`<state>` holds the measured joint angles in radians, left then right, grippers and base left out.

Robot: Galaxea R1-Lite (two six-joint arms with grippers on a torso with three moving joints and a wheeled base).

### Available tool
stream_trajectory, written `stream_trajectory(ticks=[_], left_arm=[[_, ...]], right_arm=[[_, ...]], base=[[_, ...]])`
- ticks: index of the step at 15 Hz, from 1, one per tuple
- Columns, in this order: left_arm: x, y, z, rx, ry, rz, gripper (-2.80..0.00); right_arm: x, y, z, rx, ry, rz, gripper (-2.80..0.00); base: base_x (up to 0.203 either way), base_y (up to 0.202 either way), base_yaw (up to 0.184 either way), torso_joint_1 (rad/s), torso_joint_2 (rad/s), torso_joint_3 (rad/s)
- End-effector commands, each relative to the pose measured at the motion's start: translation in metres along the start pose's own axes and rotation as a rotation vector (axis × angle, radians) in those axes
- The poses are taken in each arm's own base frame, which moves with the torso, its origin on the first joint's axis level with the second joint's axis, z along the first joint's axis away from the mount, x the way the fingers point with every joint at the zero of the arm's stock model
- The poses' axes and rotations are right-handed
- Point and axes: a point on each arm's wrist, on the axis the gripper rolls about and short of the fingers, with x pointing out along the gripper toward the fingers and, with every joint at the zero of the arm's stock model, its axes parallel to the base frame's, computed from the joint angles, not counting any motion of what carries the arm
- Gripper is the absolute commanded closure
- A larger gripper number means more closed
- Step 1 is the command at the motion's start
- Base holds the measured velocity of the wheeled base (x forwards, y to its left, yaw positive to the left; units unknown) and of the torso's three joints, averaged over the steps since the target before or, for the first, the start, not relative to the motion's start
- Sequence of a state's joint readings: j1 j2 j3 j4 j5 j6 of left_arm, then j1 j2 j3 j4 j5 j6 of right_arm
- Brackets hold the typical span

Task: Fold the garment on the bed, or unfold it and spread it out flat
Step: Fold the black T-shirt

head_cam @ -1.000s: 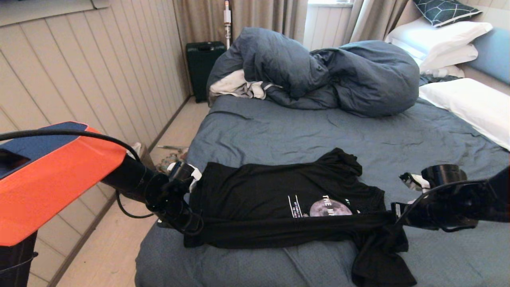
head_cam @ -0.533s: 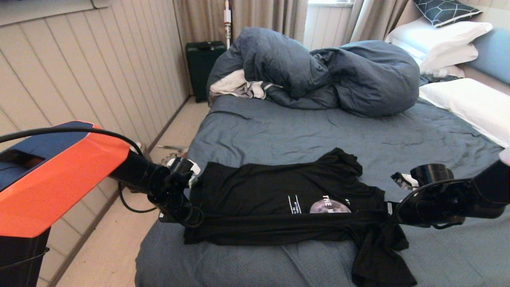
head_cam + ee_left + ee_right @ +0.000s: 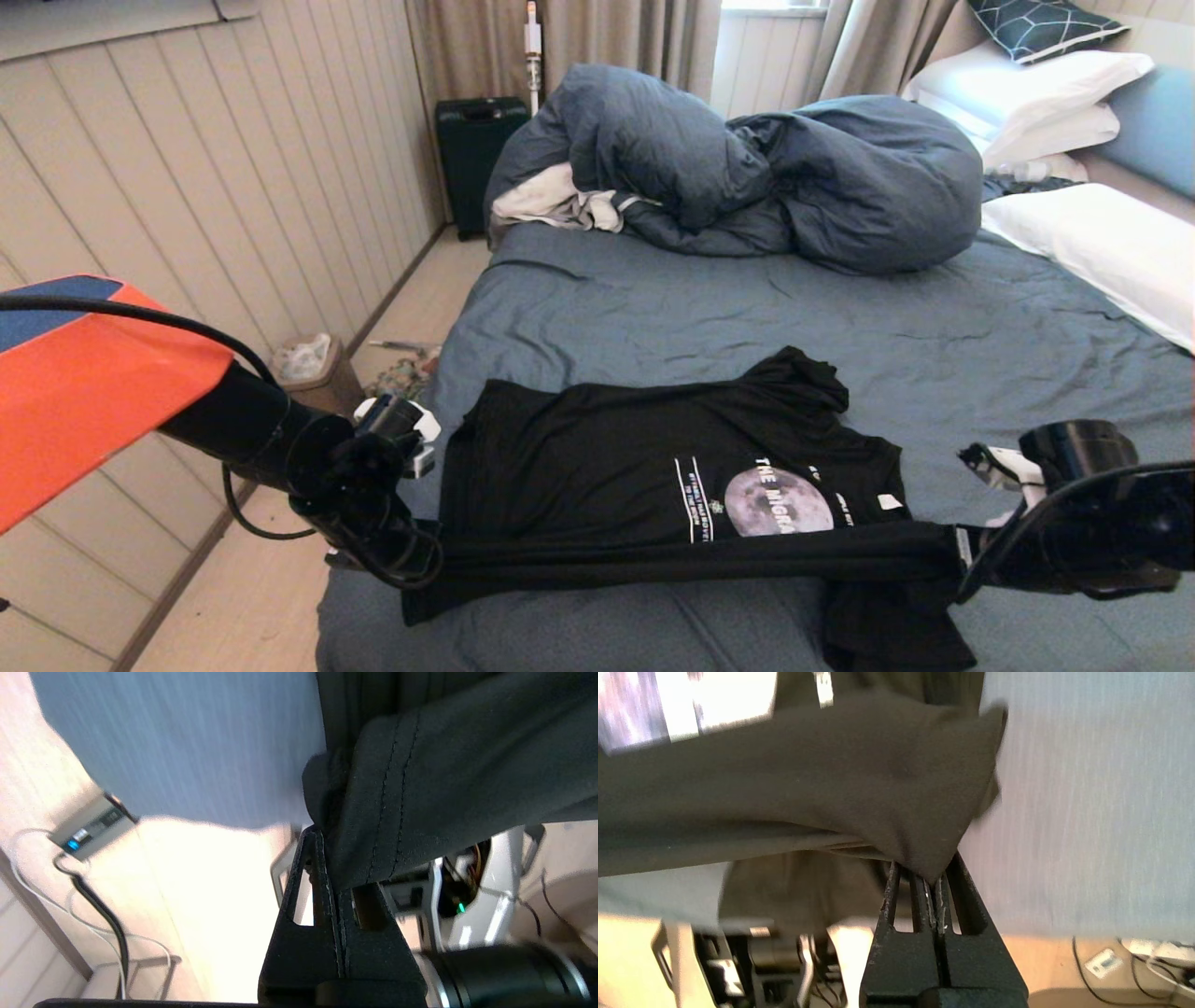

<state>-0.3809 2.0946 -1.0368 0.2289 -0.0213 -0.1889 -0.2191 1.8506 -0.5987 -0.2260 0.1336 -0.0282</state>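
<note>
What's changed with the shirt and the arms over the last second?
Both grippers, left and right, shut on the T-shirt, have drawn its stretched edge back toward the bed's near side, uncovering more of the moon print. The grips, the duvet and the pillows stayed as they were.

One black T-shirt [image 3: 607, 467], one slate-blue duvet [image 3: 747, 168], one white-grey cloth [image 3: 551, 205], all on one bed [image 3: 653, 308]. Three white pillows [image 3: 1102, 243] visible, plus one dark patterned cushion [image 3: 1036, 23]. One dark suitcase [image 3: 471, 149], one waste bin [image 3: 308, 373], two grippers: left gripper [image 3: 411, 560], right gripper [image 3: 962, 560].

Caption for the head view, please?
Both grippers, left and right, hold the black T-shirt taut over the bed.
</note>
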Motion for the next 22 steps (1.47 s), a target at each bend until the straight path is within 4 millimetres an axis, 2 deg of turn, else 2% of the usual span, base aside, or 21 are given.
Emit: stream_trajectory(ticks=[1,4,6,10,14,16,19,22], left_arm=[[-0.01,0.0,-0.007,0.0,-0.005,-0.012,0.0],[-0.011,0.002,-0.014,-0.002,0.008,-0.012,0.0],[-0.011,0.003,-0.019,-0.002,0.017,-0.013,0.0],[-0.021,0.005,-0.033,-0.002,0.023,-0.013,0.0],[-0.036,0.006,-0.041,0.001,-0.003,-0.017,0.0],[-0.043,0.006,-0.041,0.002,-0.024,-0.021,0.0],[-0.046,0.006,-0.041,0.009,-0.032,-0.026,0.0],[-0.043,0.004,-0.03,0.013,-0.051,-0.031,0.0]], right_arm=[[-0.016,0.002,-0.011,-0.007,-0.016,-0.002,0.0],[-0.028,0.003,-0.028,-0.021,-0.004,-0.005,0.0],[-0.032,-0.003,-0.037,-0.017,0.008,-0.021,0.0],[-0.047,-0.004,-0.053,-0.033,-0.001,-0.033,0.0],[-0.075,0.002,-0.063,-0.047,0.016,-0.023,0.0],[-0.09,0.006,-0.059,-0.051,0.022,-0.006,0.0],[-0.103,0.006,-0.04,-0.044,0.035,0.013,0.0],[-0.092,0.004,-0.019,-0.035,0.073,0.023,0.0]], base=[[0.0,0.0,0.0,0.0,0.0,0.0],[0.0,0.0,0.0,0.0,0.0,0.0],[0.0,0.0,0.0,0.0,0.0,0.0],[0.0,0.0,0.0,0.0,0.0,0.0],[0.0,0.0,0.0,0.0,0.0,0.0],[0.0,0.0,0.0,0.0,0.0,0.0],[0.0,0.0,0.0,0.0,0.0,0.0],[0.0,0.0,0.0,0.0,0.0,0.0]])
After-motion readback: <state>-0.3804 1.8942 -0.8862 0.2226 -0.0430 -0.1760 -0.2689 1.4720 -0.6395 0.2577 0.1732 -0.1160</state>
